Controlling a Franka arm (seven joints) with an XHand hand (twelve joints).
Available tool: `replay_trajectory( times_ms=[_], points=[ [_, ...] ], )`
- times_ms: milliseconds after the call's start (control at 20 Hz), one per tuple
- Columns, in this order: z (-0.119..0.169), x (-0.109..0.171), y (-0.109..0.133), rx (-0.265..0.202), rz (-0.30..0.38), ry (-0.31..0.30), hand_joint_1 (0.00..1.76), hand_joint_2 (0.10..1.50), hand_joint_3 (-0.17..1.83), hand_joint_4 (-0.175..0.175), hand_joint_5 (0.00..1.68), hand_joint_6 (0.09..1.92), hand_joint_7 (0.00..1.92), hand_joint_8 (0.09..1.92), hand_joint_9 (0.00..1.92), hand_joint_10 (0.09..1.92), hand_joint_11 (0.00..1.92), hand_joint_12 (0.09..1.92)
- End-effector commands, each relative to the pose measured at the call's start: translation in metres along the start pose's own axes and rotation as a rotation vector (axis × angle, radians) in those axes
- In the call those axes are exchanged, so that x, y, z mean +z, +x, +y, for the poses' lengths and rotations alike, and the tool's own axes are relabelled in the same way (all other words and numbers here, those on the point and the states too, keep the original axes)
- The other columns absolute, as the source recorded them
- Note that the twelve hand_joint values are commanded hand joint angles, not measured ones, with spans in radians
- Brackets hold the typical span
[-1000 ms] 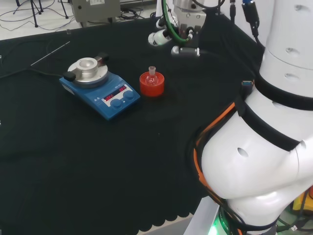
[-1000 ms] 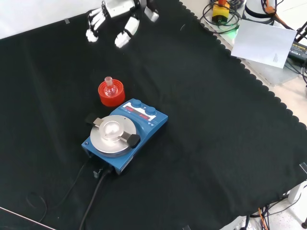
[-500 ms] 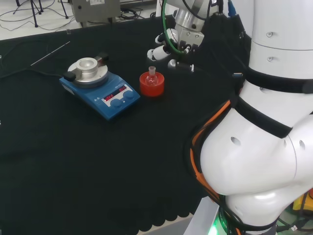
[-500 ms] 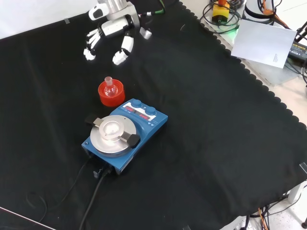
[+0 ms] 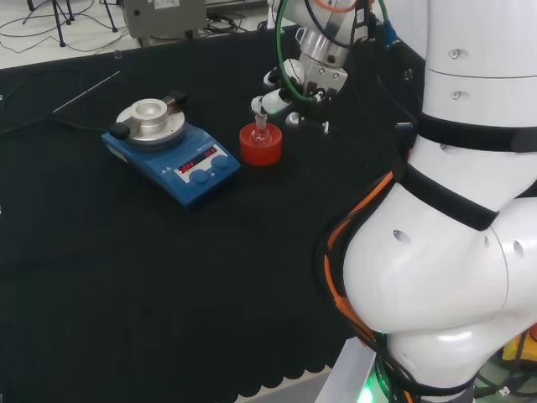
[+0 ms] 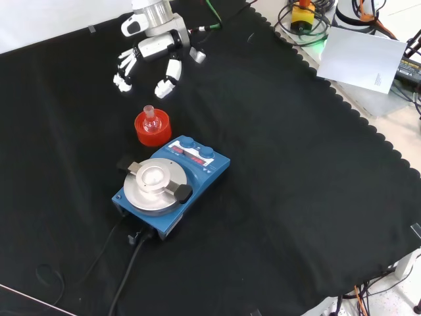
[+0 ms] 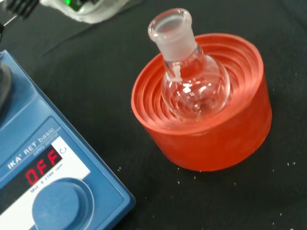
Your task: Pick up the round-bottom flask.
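One flask: the round-bottom flask sits upright in the red ribbed stand, neck up, its clear bulb resting in the ribbed hollow; it looks empty.
Why the stand: a round bottom cannot stand by itself, so the ring keeps the flask steady and leaves the neck free to be taken from above; this is my reading.
Where on the desk: in the front view the stand is just beside the blue stirrer plate, on its far side, on the black cloth of the desk.
Stirrer plate: a metal flask holder with two black-knobbed handles sits on its top, and its cable runs off toward the near edge in the front view.
Hand pose: the hand hangs above the cloth beyond the stand in the front view, fingers spread and lightly bent, pointing down toward the flask.
Hand state: parted, holding nothing, clear of the glass.
Head view: the hand is close above and to the right of the flask.
Step in hand: the approach; the grasp is not yet made.
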State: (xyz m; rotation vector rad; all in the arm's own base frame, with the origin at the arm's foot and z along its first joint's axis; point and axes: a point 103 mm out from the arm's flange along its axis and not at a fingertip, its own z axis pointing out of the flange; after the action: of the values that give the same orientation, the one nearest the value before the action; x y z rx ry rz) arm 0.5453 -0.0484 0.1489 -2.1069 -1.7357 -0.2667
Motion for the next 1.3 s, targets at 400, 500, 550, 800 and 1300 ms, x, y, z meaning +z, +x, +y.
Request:
replay_trajectory(
  times_ms=[400,500,550,800,1300],
  points=[
    [0.009,0.028,-0.014,-0.004,0.006,0.02,0.87,0.59,0.69,0.014,0.67,0.09,0.28,0.54,0.39,0.6,0.0,1.22],
    [0.01,0.03,-0.015,-0.009,0.011,0.018,0.87,0.59,0.69,0.016,0.68,0.09,0.28,0.54,0.39,0.6,0.0,1.22],
    [0.01,0.031,-0.015,-0.013,0.013,0.014,0.88,0.59,0.69,0.016,0.69,0.09,0.28,0.54,0.39,0.6,0.0,1.22],
    [0.009,0.033,-0.016,-0.022,0.016,0.011,0.88,0.59,0.69,0.018,0.7,0.09,0.29,0.54,0.4,0.6,0.0,1.22],
    [0.008,0.038,-0.015,-0.026,0.014,-0.002,0.89,0.58,0.7,0.018,0.71,0.09,0.29,0.54,0.4,0.6,0.0,1.22]
  ],
)
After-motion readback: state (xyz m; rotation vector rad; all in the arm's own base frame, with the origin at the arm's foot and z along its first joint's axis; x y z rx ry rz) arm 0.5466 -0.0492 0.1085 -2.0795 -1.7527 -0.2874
